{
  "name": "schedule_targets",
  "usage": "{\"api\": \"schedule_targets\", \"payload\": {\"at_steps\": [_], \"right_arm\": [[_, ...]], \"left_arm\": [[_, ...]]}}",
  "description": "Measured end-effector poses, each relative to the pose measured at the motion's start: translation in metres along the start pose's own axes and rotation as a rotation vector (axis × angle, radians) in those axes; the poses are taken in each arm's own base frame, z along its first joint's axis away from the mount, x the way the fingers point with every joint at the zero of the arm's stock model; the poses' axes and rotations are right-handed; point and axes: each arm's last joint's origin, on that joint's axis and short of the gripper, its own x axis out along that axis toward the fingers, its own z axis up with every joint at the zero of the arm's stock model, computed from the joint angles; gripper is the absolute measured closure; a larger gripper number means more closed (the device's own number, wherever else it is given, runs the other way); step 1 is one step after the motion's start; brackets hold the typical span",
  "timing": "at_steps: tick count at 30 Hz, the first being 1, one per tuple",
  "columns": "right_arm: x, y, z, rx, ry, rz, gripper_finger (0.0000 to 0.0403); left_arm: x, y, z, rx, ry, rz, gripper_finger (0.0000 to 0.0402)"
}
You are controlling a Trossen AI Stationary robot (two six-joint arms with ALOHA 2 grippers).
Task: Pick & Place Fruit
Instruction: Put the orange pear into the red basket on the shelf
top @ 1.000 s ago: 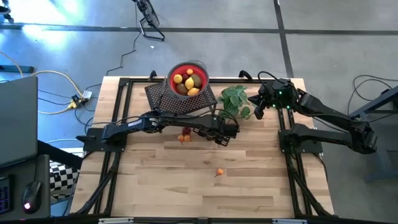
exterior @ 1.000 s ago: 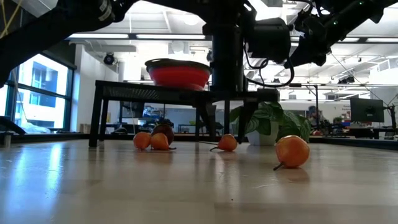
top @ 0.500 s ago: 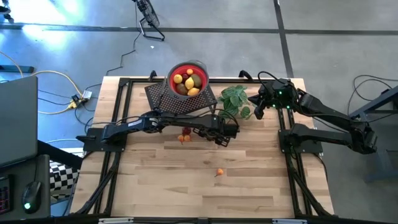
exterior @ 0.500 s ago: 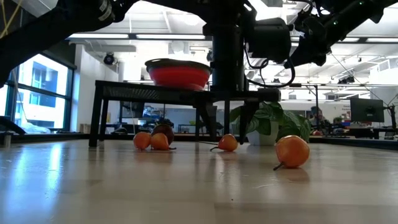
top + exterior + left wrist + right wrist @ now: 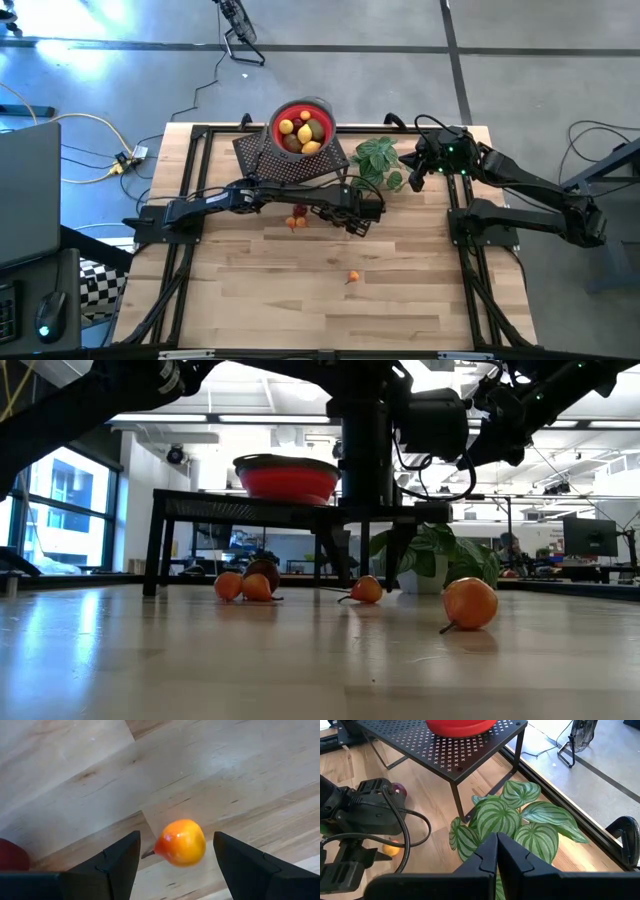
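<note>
Low view, centre frame: four orange fruits (image 5: 366, 589) and one dark red fruit (image 5: 264, 571) lie on the table (image 5: 400, 300). Only the high view shows the red bowl's (image 5: 318, 110) fruit. Left gripper (image 5: 175, 857) stands released around an orange fruit; right gripper (image 5: 498, 855) clenched, empty, over the plant (image 5: 520, 822).

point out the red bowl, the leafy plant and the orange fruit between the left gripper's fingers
red bowl (image 5: 303, 108): high view, on its rim
leafy plant (image 5: 495, 820): right wrist view, on a striped leaf
orange fruit (image 5: 182, 842): left wrist view, on its middle
</note>
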Motion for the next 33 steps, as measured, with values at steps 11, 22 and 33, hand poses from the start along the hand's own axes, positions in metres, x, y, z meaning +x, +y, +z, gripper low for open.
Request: {"api": "schedule_targets", "payload": {"at_steps": [11,22,33], "right_arm": [[0.0,0.0,0.0,0.0,0.0,0.0,0.04],[0.0,0.0,0.0,0.0,0.0,0.0,0.04],[0.0,0.0,0.0,0.0,0.0,0.0,0.04]], "left_arm": [[0.0,-0.0009,-0.0009,0.055,0.036,-0.024,0.0158],[0.0001,-0.0009,-0.0006,0.069,0.025,-0.02,0.0158],[0.0,-0.0012,-0.0009,0.068,0.037,-0.027,0.0166]]}}
